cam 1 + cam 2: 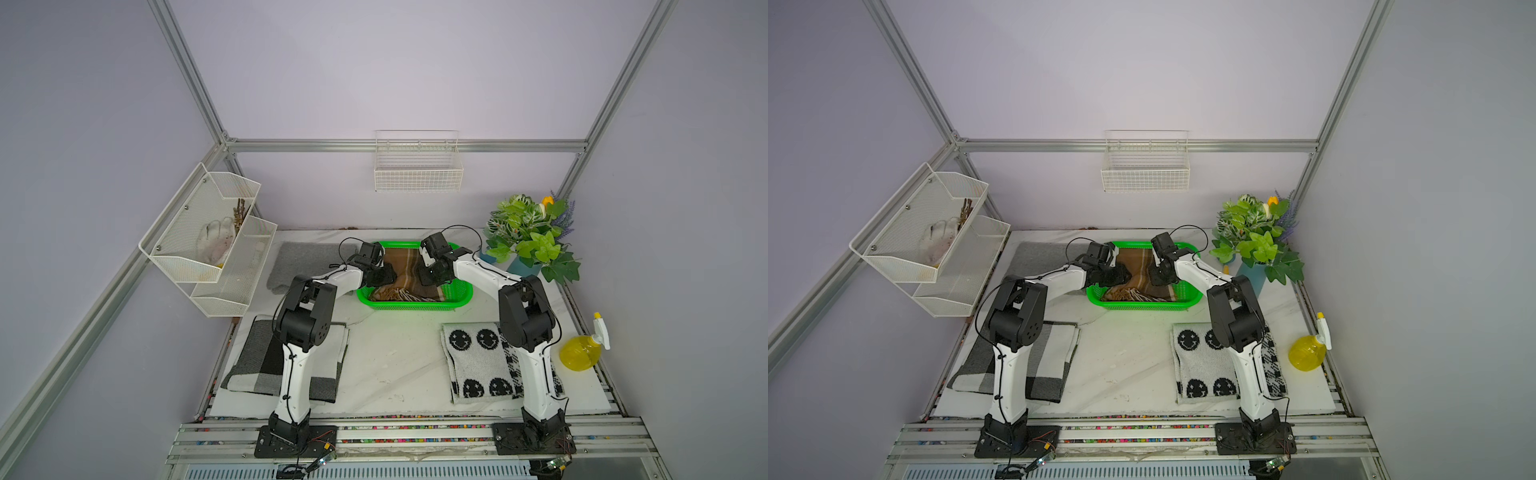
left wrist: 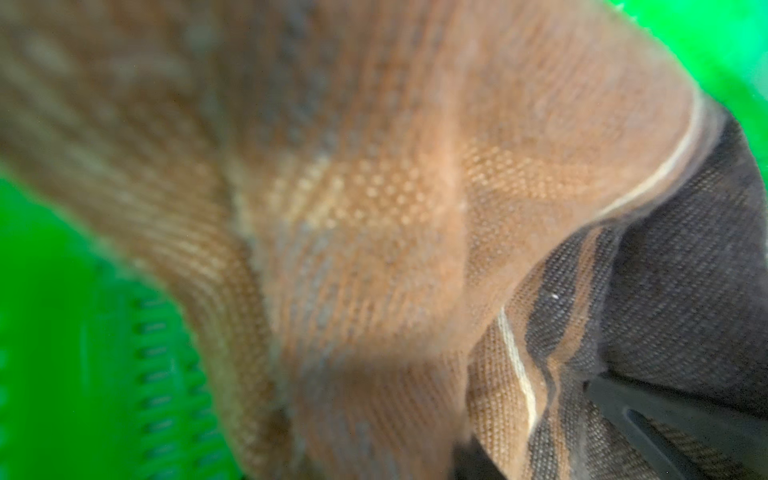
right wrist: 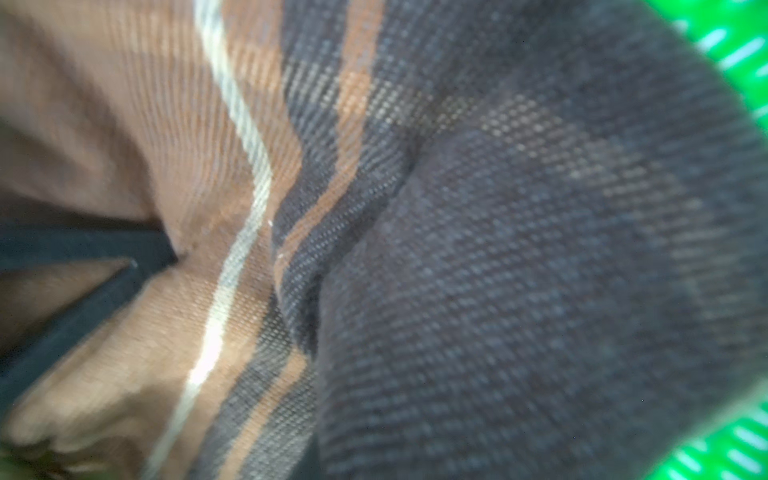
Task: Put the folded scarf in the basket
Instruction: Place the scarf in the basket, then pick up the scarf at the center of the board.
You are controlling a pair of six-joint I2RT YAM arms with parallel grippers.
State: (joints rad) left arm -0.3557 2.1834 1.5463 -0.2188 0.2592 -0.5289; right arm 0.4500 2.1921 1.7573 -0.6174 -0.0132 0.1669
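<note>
The brown scarf (image 1: 409, 266) (image 1: 1140, 266), with dark and cream stripes and a fringe at its near end, lies inside the bright green basket (image 1: 415, 306) (image 1: 1142, 306) at the back middle of the table. My left gripper (image 1: 384, 274) (image 1: 1119, 274) rests on the scarf's left part, and my right gripper (image 1: 430, 272) (image 1: 1160, 272) on its right part. In both wrist views the scarf cloth (image 2: 374, 208) (image 3: 498, 249) fills the picture and hides each gripper's own jaws. Green basket wall (image 2: 62, 332) (image 3: 739, 41) shows at the edges.
A grey folded cloth (image 1: 307, 266) lies left of the basket. A grey check cloth (image 1: 257, 361) and a smiley-face cloth (image 1: 478, 361) lie nearer. Potted plants (image 1: 532, 237) and a yellow spray bottle (image 1: 582, 349) stand on the right. A white mesh rack (image 1: 208, 241) and a wire basket (image 1: 417, 166) hang on the walls.
</note>
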